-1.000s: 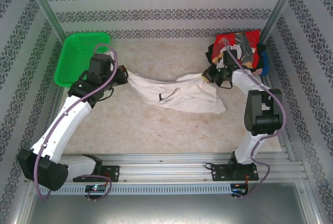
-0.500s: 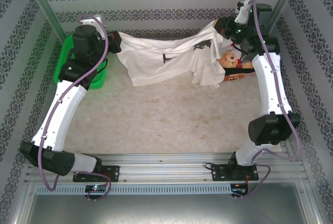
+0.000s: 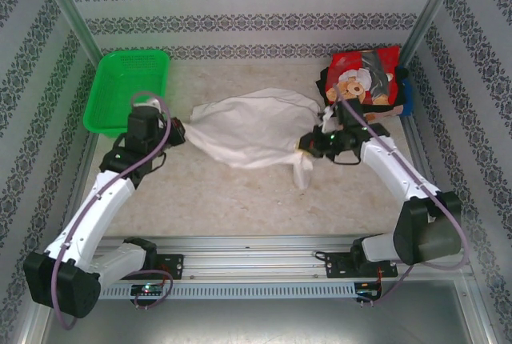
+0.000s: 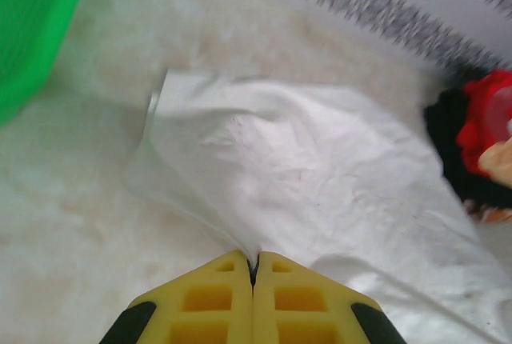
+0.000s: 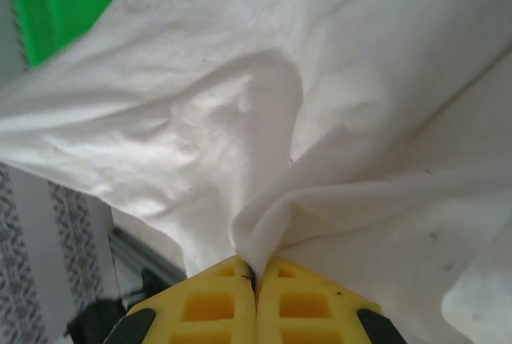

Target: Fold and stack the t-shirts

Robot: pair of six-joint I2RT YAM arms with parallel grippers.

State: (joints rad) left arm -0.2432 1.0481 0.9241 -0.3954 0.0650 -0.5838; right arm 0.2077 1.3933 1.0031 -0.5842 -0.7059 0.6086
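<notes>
A large white t-shirt [image 3: 252, 128] is stretched low over the middle of the table between both grippers. My left gripper [image 3: 182, 130] is shut on its left end; in the left wrist view the cloth [image 4: 320, 176] pinches into the yellow jaws [image 4: 253, 264]. My right gripper [image 3: 306, 144] is shut on its right end, a loose flap hanging just below it. The right wrist view has bunched white fabric [image 5: 264, 136] running into the closed jaws [image 5: 256, 268]. Folded shirts [image 3: 364, 80], red with a teddy-bear print on top of black and blue ones, are stacked at the back right.
A green mesh basket [image 3: 128, 88] stands at the back left, close behind the left arm. Metal frame posts [image 3: 428, 8] and patterned walls ring the table. A metal rail [image 3: 256, 244] runs along the near edge.
Both arms swung the white shirt up toward the back wall half a second ago, then brought it down and forward; it now lies lower and more spread than one second ago.
</notes>
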